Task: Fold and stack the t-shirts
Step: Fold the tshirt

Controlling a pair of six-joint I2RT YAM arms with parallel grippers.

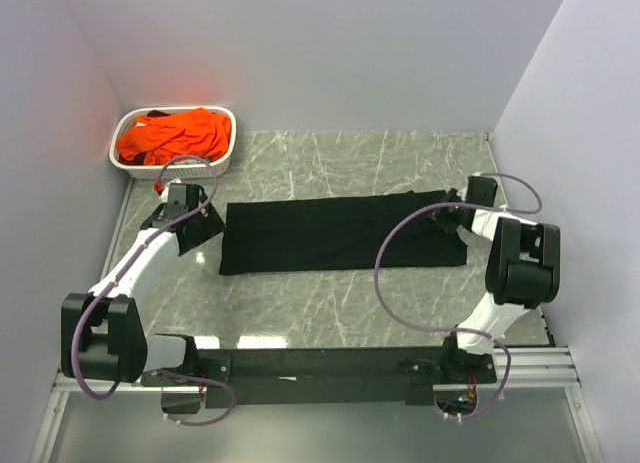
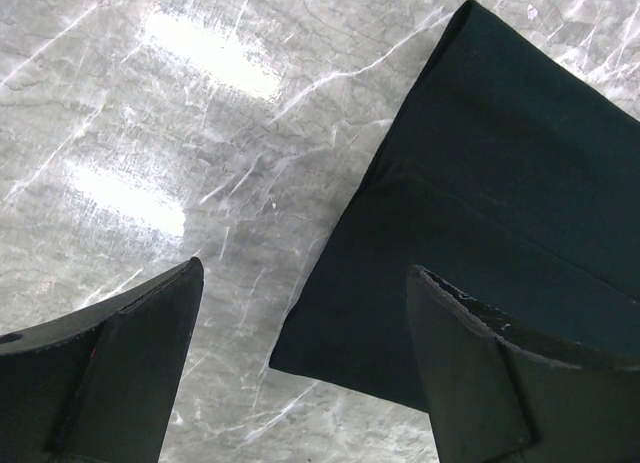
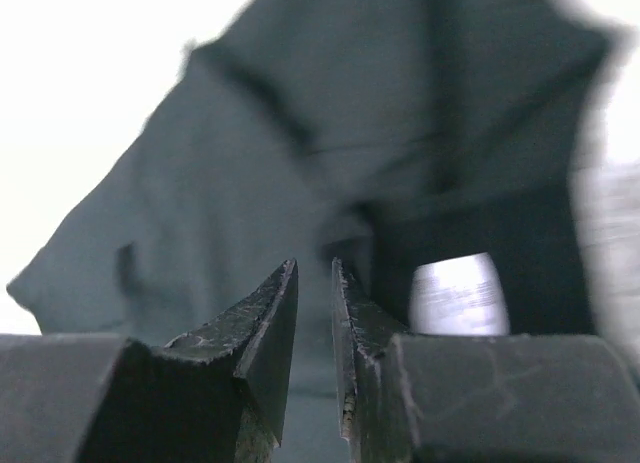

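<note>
**Black t-shirt, long strip: taking hold of the ends for the cross-fold**

The black t-shirt lies flat on the marble table as a long narrow strip between the two arms. The orange t-shirts lie heaped in the white basket at the far left corner. The left gripper hovers over a corner at the strip's left end, spread wide and holding nothing, with one finger above cloth and one above bare table. The right gripper sits at the strip's right end with its jaws nearly pressed together. The blurred wrist view does not show whether cloth is pinched. Recommended procedure: seat each claw across all layers at the edge, confirm both pinches, then lift evenly. A single-layer grip would likely open the strip.
</note>
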